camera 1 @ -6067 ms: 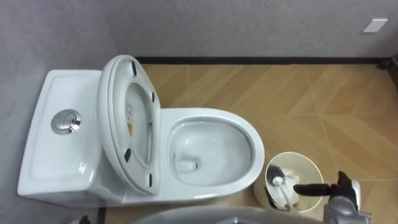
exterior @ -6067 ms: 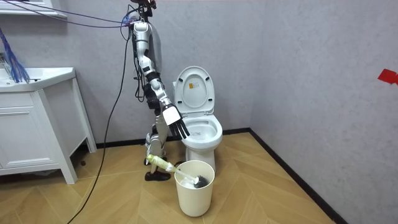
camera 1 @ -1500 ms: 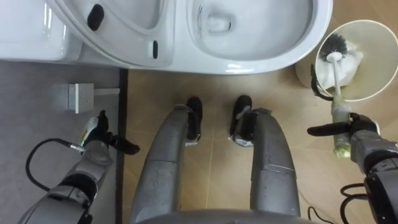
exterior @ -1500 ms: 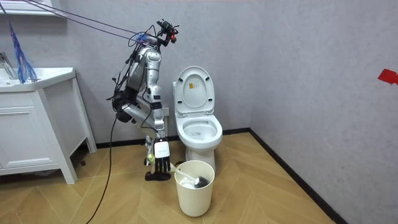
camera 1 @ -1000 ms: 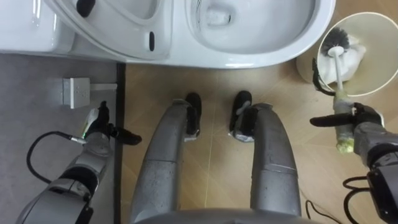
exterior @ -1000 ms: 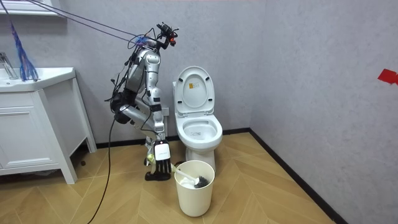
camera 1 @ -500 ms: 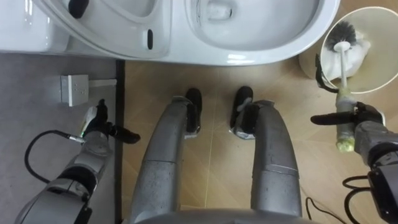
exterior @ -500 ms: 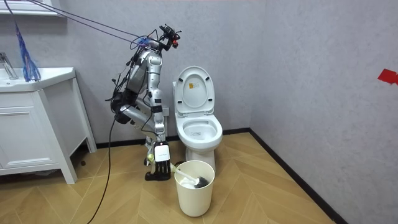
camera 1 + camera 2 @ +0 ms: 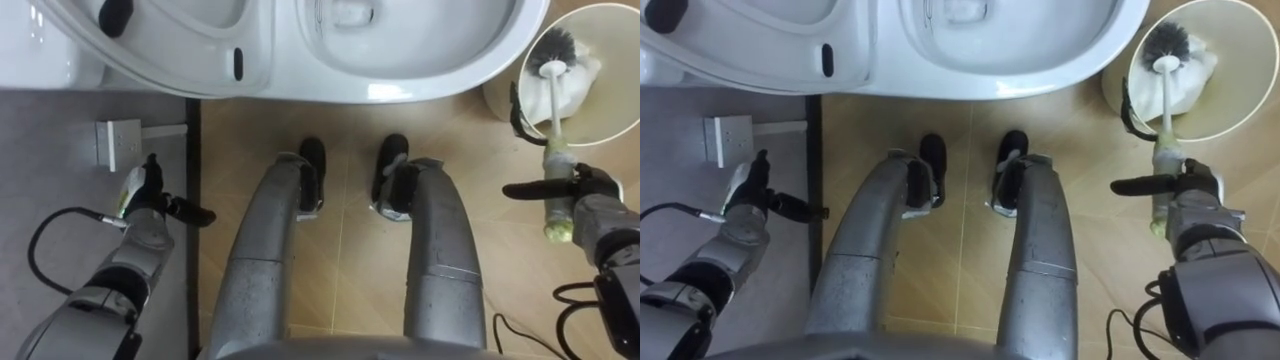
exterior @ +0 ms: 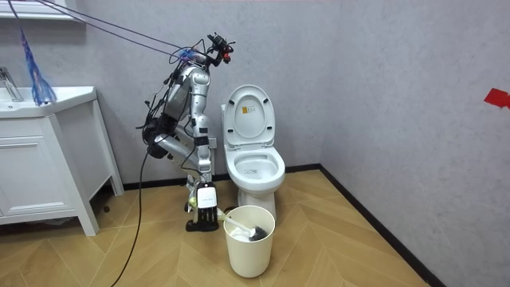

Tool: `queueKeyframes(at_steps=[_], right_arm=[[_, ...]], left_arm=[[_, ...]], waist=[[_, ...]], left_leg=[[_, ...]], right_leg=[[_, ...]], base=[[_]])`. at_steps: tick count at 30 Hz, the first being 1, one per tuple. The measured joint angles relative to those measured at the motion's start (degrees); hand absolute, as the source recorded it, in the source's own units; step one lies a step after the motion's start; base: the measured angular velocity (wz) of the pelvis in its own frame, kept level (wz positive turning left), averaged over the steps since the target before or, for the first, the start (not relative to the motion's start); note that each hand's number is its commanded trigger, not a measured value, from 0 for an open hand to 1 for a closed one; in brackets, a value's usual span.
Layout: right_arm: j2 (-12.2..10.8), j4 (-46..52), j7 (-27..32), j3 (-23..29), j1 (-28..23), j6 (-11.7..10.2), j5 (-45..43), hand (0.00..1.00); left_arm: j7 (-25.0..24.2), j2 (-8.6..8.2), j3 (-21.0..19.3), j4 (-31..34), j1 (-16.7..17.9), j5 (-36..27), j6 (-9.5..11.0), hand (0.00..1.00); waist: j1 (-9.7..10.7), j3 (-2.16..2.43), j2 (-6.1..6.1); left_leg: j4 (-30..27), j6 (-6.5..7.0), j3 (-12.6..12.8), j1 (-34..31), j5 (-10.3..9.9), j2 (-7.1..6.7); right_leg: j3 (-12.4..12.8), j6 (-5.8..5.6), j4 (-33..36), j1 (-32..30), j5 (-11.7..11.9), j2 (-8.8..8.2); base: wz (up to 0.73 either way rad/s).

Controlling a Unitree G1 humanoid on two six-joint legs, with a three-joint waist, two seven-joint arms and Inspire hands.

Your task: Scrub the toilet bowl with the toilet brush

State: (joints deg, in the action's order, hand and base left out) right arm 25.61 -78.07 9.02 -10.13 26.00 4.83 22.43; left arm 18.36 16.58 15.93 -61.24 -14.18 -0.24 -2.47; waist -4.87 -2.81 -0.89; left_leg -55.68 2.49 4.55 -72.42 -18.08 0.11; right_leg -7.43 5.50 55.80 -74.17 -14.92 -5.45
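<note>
Robot now bent; right robot hand [image 9: 592,205] at white-shafted, black-bristled brush [image 9: 552,100].

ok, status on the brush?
Right hand at brush handle, grip unclear. Left hand open, idle at its side. Brush head in the bin, not yet lifted. Toilet lid up, nothing in the way.

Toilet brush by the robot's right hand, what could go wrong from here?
The right hand meets the toilet brush near the handle's end, so the brush could slip or tip the bin. Its head lies against white material there, which might drag out. Carried to the toilet bowl, it may drip on the floor.
</note>
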Motion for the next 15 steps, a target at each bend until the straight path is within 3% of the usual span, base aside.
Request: queueKeyframes(at_steps=[15], right_arm=[[0.12, 0.01, 0.07, 0.08, -0.04, -0.43, 5.09, 0.0]], left_arm=[[0.12, 0.05, 0.0, 0.11, 0.01, -5.97, 0.48, 0.0]], waist=[[0.57, 0.0, 0.01]], left_leg=[[-0.18, 0.06, 0.13, -1.03, -0.1, 0.13]], right_leg=[[0.25, 0.0, 0.17, -1.15, 0.02, 0.33]], base=[[0.0]])
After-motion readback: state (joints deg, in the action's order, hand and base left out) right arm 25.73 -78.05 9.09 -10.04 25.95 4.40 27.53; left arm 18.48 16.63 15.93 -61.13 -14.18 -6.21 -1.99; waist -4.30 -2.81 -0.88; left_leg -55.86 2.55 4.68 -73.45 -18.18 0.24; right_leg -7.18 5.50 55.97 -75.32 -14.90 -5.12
